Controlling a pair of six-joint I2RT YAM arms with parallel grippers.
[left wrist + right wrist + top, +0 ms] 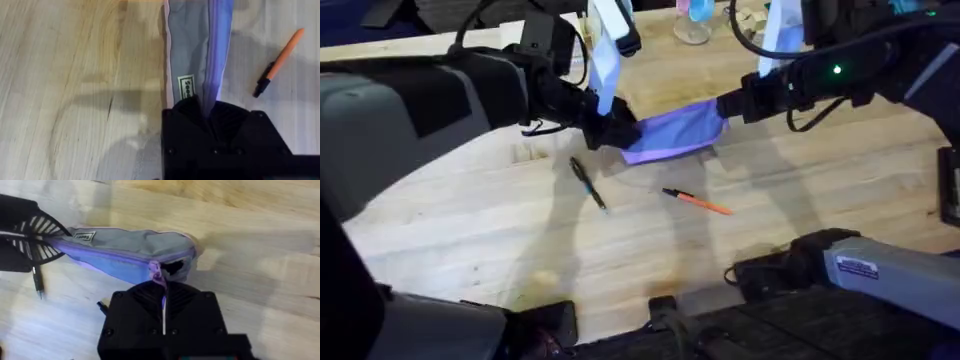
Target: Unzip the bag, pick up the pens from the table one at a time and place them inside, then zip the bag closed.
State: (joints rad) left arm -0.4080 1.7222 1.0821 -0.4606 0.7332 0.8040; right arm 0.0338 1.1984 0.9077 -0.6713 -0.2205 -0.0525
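Both arms are black with large grey housings, and thin black cables loop along their links. The right arm carries a small lit green lamp on its forearm and a white printed label on a grey segment. Each claw, the left claw point(212, 112) and the right claw point(162, 287), has black fingers with ribbed, fan-like faces and small screws in a boxy black mount.

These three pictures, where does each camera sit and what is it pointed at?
Overhead: above the arms' bases, looking down and forward at the table; both arms hold the bag, with the black pen and orange pen lying nearer.
Left wrist: on the left gripper, clamped on one end of the bag.
Right wrist: on the right gripper, at the zipper pull.
Shared: the bag.
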